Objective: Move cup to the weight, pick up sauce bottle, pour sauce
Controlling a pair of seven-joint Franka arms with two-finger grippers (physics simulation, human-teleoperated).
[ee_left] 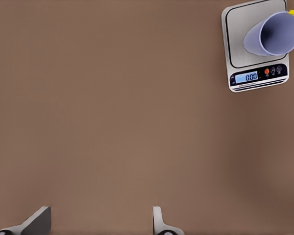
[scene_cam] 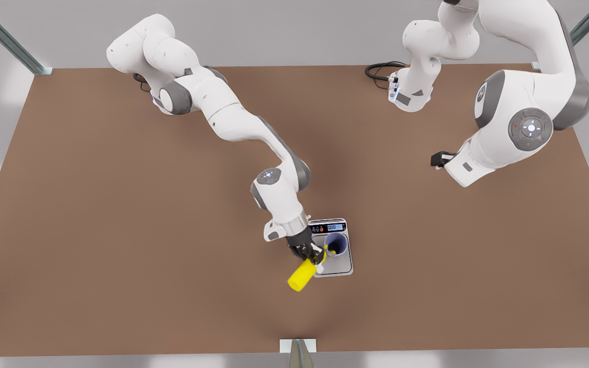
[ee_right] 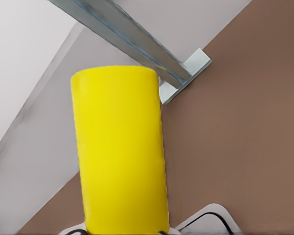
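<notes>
right tool [scene_cam: 309,255]: clamps sauce bottle [scene_cam: 300,275], nozzle at cup [scene_cam: 336,245] rim | cup: on weight [scene_cam: 339,268] | left tool [ee_left: 100,223]: spread, waiting apart

A bright yellow sauce bottle [scene_cam: 300,276] tilts beside the lavender-blue cup [scene_cam: 336,244], dark inside, on the silver-grey weight [scene_cam: 339,266] with its black strip and blue display; the surface [scene_cam: 120,230] around the weight is plain brown.

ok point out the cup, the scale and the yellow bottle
cup [scene_cam: 336,244], front view, on its dark inside
scale [ee_left: 237,27], left wrist view, on a bare part of its metal plate
yellow bottle [ee_right: 120,156], right wrist view, on its side wall
</notes>
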